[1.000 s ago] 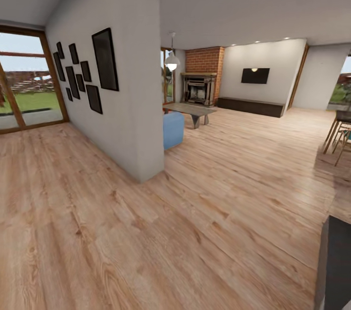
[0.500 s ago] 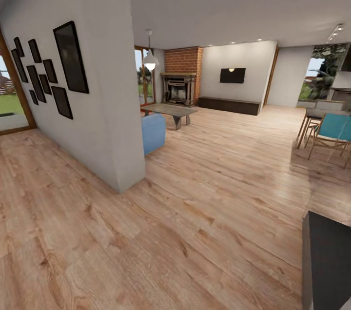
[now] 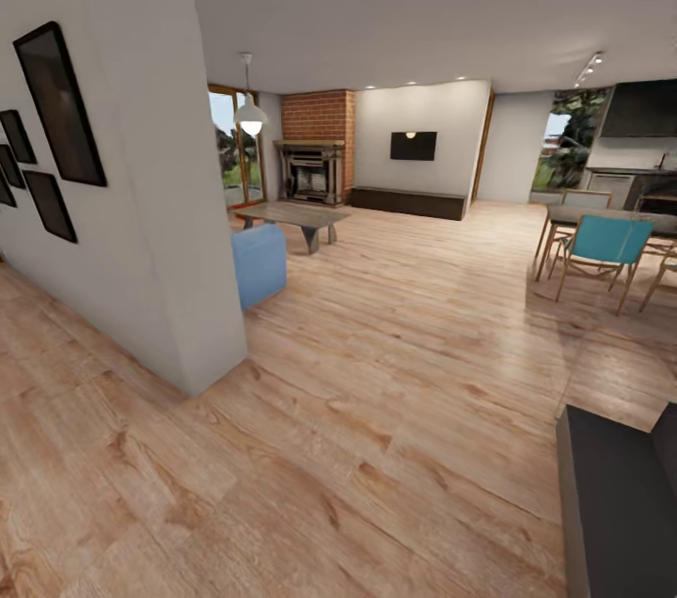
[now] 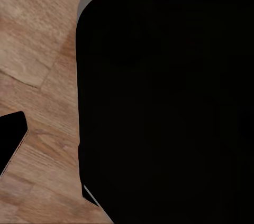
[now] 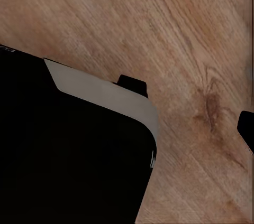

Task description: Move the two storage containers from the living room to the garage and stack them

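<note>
The storage containers are out of view. Ahead in the head view lies the living room: a blue sofa end (image 3: 259, 264), a low table (image 3: 293, 217) and a brick fireplace (image 3: 312, 167) on light wood-plank flooring. The garage is out of view. My left gripper (image 4: 127, 145) looks down on the robot's black base (image 4: 164, 108), with one dark fingertip (image 4: 11, 140) at the picture's edge. My right gripper (image 5: 127, 129) likewise shows one fingertip (image 5: 246, 129) far out over the planks. Both stand open, holding nothing.
A white partition wall (image 3: 141, 222) with black picture frames (image 3: 58, 104) juts out close on the left. A dining table with a teal chair (image 3: 602, 245) stands at the right. A dark block (image 3: 616, 504) fills the lower right corner. Open plank floor (image 3: 395, 344) stretches ahead.
The whole head view has swung to the right: the glass door has left the picture, the partition wall has slid leftward, and the dining chairs have come in. That is camera motion.
</note>
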You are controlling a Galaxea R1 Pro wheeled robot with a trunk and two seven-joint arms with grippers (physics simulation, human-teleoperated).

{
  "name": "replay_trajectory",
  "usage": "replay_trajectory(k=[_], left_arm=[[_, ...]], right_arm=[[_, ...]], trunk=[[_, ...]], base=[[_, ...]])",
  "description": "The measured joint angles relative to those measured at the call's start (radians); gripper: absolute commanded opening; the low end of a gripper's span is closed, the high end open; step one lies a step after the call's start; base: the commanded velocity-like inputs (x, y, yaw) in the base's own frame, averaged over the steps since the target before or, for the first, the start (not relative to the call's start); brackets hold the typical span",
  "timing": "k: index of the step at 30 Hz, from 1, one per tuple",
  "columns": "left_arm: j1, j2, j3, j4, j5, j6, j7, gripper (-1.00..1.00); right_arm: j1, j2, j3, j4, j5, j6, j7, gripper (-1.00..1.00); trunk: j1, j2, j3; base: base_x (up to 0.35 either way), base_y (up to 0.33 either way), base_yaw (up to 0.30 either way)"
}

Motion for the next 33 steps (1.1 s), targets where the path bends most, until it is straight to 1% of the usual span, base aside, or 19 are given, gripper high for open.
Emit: replay_trajectory(k=[19, 33], left_arm=[[0.000, 0.000, 0.000, 0.000, 0.000, 0.000, 0.000, 1.00], [0.000, 0.000, 0.000, 0.000, 0.000, 0.000, 0.000, 1.00]], right_arm=[[0.000, 0.002, 0.000, 0.000, 0.000, 0.000, 0.000, 1.00], [0.000, -0.003, 0.000, 0.000, 0.000, 0.001, 0.000, 1.00]], trunk=[[0.000, 0.000, 0.000], [0.000, 0.000, 0.000]], base=[[0.322, 0.000, -0.003], [0.322, 0.000, 0.000]])
